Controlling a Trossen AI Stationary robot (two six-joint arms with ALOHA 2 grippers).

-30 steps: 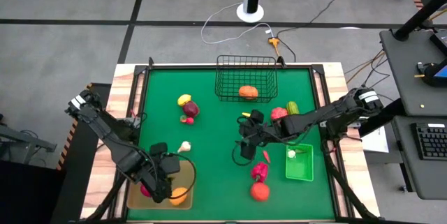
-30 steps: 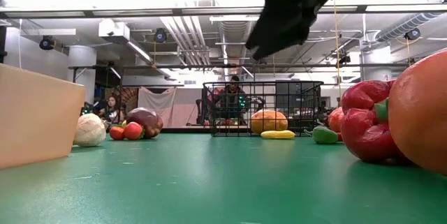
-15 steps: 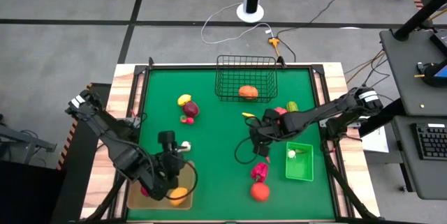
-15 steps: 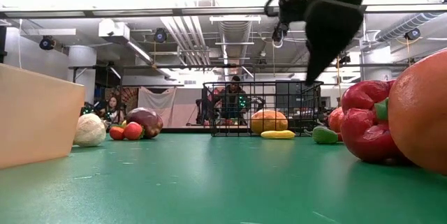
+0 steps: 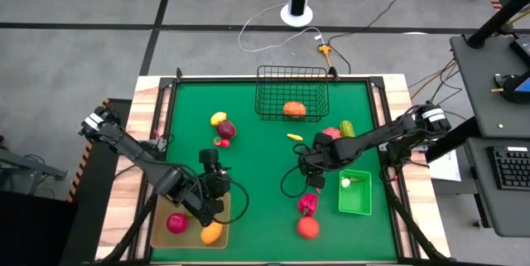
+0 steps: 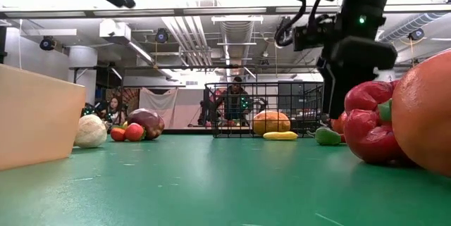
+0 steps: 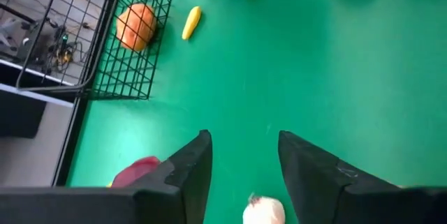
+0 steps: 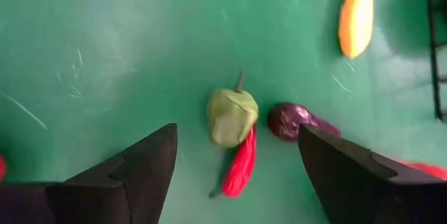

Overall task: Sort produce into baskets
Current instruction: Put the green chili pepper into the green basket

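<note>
- Hovering spread-fingered, the right gripper [image 8: 237, 175] brackets a red chilli [image 8: 239, 165] for pickup (nothing grasped).
- Left gripper [image 7: 244, 161] empty, parted, approaching the garlic [image 7: 264, 211], beside the tan tray [image 5: 159, 237].

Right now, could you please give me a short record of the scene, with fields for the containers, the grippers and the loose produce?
wire basket: holds an orange piece
tan tray: holds a red piece and an orange-yellow piece
green bin: holds a small pale piece
left gripper: open, empty, over the white garlic
right gripper: open, empty, over the red chilli
</note>
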